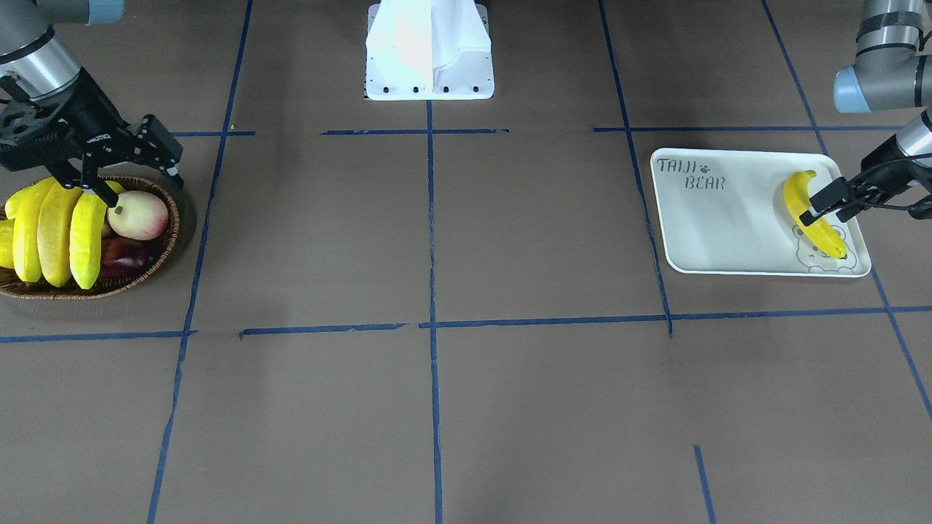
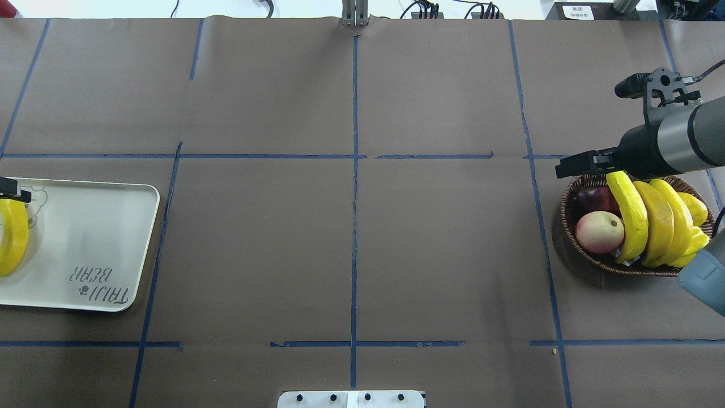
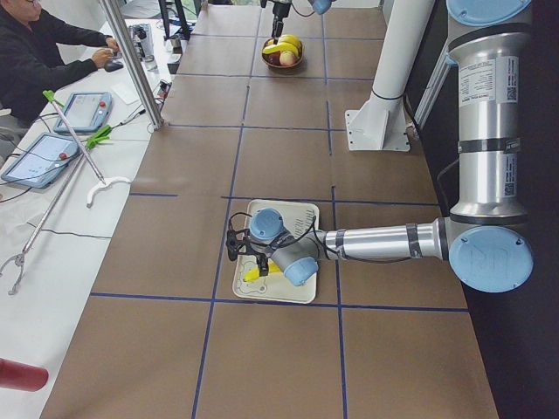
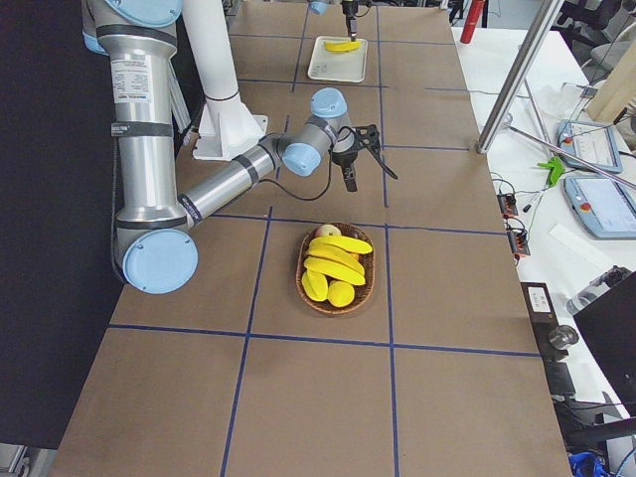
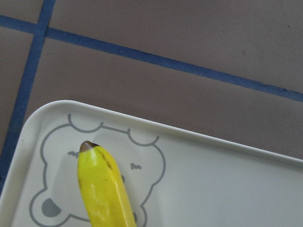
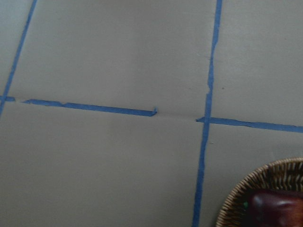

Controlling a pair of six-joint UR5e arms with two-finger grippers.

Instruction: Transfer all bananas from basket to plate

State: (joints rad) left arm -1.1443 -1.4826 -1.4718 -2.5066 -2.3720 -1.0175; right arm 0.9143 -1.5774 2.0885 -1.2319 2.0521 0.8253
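Three bananas lie side by side in the wicker basket at the table's right end, also seen in the overhead view. My right gripper hovers open and empty over the basket's rim on the robot's side, one finger close to a banana's end. A fourth banana rests on the white plate, its tip on the bear drawing. My left gripper is above that banana's middle, open and empty.
The basket also holds a pink-yellow round fruit, a dark purple fruit and short yellow fruit. The white robot base stands at the middle back edge. Blue tape lines cross the brown table. An operator sits beside the table.
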